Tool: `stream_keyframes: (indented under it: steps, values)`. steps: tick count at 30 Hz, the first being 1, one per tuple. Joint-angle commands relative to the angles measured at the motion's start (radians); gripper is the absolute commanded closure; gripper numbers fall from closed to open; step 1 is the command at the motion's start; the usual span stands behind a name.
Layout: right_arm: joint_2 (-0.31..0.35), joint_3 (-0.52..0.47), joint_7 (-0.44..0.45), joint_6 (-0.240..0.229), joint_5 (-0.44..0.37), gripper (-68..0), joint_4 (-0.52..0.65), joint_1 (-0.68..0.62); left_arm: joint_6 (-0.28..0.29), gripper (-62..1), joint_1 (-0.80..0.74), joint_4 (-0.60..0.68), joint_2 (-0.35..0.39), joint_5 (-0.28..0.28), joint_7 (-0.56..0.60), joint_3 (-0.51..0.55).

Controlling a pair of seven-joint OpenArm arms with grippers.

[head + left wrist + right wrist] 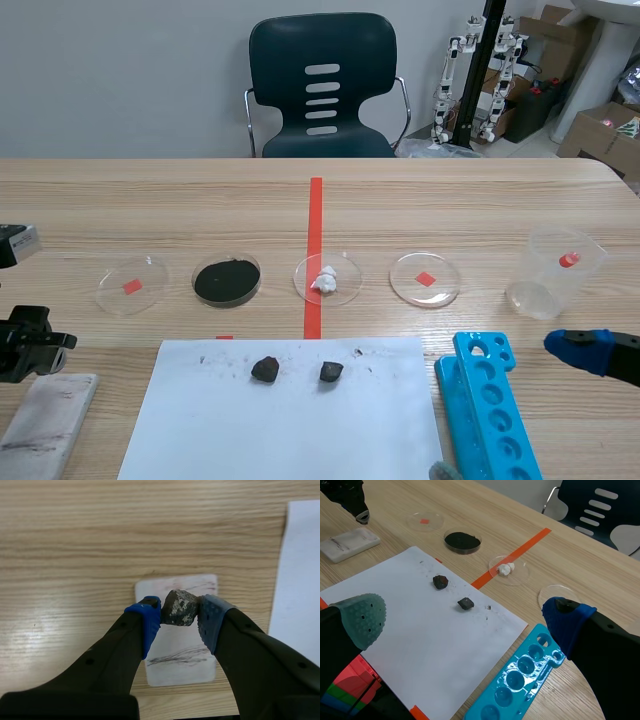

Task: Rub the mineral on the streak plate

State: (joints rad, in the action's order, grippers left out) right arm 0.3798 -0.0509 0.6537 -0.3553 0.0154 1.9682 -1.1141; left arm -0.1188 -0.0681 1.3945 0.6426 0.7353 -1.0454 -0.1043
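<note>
Left claw (180, 611) pinching the mineral (180, 608) over the streak plate (176, 672); right claw (462, 619) spread wide.

The speckled grey mineral is pressed between the left claw's blue pads, above the far half of the white streak plate, which bears dark pencil-like strokes and faint reddish ones; whether stone and plate touch cannot be told. In the scene view the plate lies at 8 o'clock on the wooden tabletop (450, 210), just at 9 o'clock of a white paper sheet (290, 430). Two dark stones (265, 369) rest on the sheet's far part. Beyond it, toward 12 o'clock, sit a dish of black powder (227, 280) and a dish with a white lump (327, 279). A blue tube rack (490, 420) lies at 5 o'clock, with the right claw holding nothing beside it.
</note>
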Motion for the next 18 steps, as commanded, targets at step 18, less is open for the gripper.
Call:
stream_keyframes:
  steps: [18]
  values:
    - [0.008,-0.007,0.018,0.0,-0.011,-67.9,0.007,0.001,-0.002,-13.0,0.031,-0.08,-0.057,-0.064,-0.018,-0.004]
